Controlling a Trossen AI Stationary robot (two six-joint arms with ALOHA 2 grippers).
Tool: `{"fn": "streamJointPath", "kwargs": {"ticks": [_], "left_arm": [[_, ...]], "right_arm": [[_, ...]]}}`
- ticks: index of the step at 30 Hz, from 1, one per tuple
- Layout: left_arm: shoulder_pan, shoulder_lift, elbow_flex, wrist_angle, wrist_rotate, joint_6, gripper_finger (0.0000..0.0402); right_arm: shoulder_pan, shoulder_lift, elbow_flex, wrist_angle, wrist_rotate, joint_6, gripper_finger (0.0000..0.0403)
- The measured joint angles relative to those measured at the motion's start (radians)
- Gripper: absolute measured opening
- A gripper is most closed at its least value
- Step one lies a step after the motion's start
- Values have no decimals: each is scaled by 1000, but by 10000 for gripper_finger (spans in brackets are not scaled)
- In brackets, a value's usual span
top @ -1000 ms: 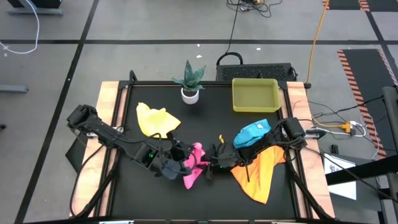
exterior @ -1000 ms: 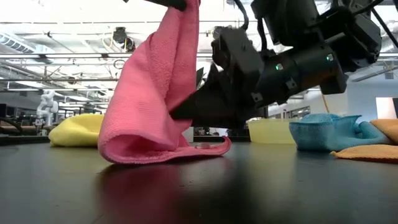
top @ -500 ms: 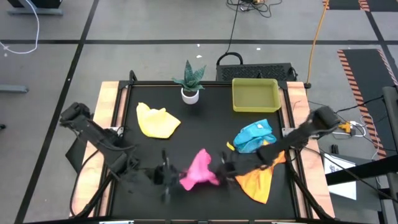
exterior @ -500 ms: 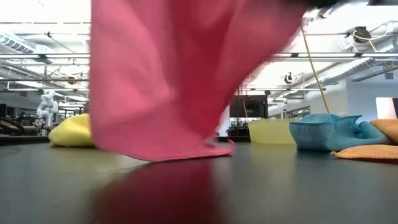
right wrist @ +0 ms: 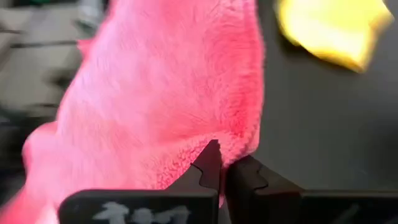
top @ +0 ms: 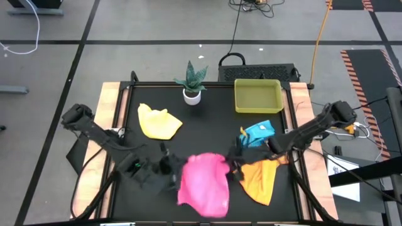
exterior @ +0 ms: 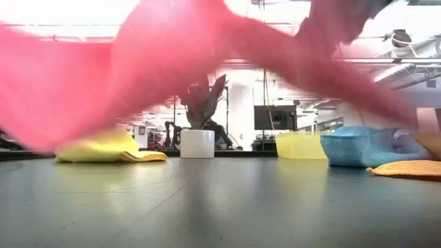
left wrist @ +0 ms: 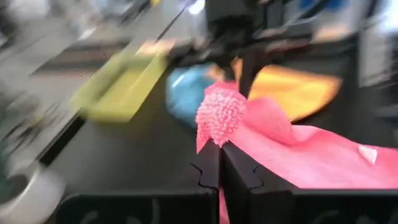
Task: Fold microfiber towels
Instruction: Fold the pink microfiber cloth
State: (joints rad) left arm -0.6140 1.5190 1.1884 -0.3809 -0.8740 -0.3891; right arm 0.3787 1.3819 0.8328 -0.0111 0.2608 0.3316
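Pink towel [top: 203, 185] stretched between left hand [top: 171, 168] and right hand [top: 233, 164], both clamping its corners.

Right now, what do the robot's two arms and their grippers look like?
Both arms are dark, slender and jointed, with cables trailing along them. The left gripper and right gripper each have two flat black fingers with notched, interlocking tips. The right wrist mount carries blurred white lettering.

pink towel [top: 203, 183] now spread wide, lifted, right pincer [top: 233, 167] clamped on it
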Motion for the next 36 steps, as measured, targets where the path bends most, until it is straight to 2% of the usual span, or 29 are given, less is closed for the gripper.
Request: {"fn": "streamJointPath", "kwargs": {"ticks": [4, 8, 13, 18, 22, 28, 31, 36], "left_arm": [[99, -1, -156, 82, 9, -111, 14], [171, 1, -316, 162, 20, -210, 5], [223, 0, -445, 283, 71, -250, 15], [218, -1, -466, 333, 84, -242, 7], [210, -1, -466, 333, 83, -228, 9], [196, -1, -467, 355, 81, -206, 12], [187, -1, -467, 367, 80, -182, 4], [185, -1, -467, 394, 81, -155, 18]], "right_arm": [[-112, 42, -80, 6, -1, 9, 0], [-191, 78, -122, 24, 1, -49, 4], [-254, 86, -127, 49, -1, -105, 41], [-298, 18, -127, 6, -3, -25, 110], [-296, -18, -127, -52, -64, 108, 159], [-276, 34, -166, -52, -77, 304, 186], [-301, 58, -224, 62, -82, 340, 187], [-336, 106, -315, 359, -194, 385, 186]]}}
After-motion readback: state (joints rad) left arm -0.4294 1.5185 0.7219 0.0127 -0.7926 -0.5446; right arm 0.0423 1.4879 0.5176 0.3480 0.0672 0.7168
